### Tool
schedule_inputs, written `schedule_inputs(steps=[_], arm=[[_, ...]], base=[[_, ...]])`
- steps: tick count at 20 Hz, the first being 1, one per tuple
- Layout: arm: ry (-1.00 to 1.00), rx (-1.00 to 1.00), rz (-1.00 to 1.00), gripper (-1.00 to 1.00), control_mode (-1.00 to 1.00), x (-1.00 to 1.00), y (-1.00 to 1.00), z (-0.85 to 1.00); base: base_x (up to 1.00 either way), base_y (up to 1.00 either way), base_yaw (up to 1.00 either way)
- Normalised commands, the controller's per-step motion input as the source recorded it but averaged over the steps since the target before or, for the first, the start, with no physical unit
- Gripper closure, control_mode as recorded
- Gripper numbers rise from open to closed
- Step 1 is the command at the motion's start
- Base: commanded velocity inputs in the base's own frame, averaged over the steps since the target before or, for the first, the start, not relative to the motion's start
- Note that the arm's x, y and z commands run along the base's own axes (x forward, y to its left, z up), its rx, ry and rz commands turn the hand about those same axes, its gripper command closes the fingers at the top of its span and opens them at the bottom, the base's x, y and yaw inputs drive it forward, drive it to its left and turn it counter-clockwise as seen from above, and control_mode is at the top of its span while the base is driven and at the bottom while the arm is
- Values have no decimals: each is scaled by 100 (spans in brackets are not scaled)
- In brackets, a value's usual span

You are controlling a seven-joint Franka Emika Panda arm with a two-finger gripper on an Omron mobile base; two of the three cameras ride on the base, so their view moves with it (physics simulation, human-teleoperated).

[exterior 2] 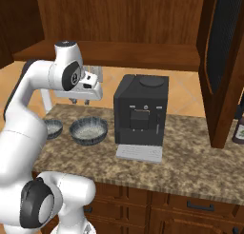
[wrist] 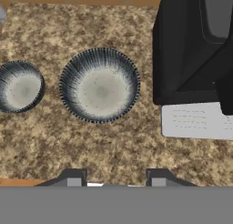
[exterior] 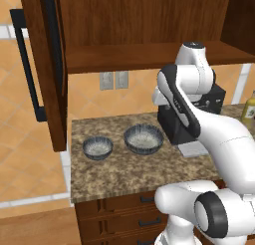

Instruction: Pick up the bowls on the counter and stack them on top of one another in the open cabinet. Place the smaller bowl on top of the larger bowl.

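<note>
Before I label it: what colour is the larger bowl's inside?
Pale speckled grey inside the larger bowl, clearest in the hand view.

White arm folded upward, wrist bent over, hand facing straight down. End effector point(wrist: 116, 178) raised, empty; finger tips point(wrist: 74, 178) parted wide, nothing between.

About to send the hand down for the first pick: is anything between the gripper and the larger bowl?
Nothing visible does. The gripper hangs open above the counter, and the larger bowl sits in the open. The smaller bowl lies apart on one side, the coffee machine on the other.
</note>
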Motion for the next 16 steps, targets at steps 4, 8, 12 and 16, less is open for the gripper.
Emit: schedule_inputs(steps=[4, 8, 12, 16], arm=[[0, -1, 1, -100, -100, -8, 37, -3], [0, -3, 0, -100, -100, 0, 100, -31], [0, 0, -5, -100, -100, 0, 100, -53], [0, 0, -30, -100, -100, -12, 100, -81]], base=[[0, 0, 0], [0, 0, 0], [0, 0, 0], [0, 0, 0]])
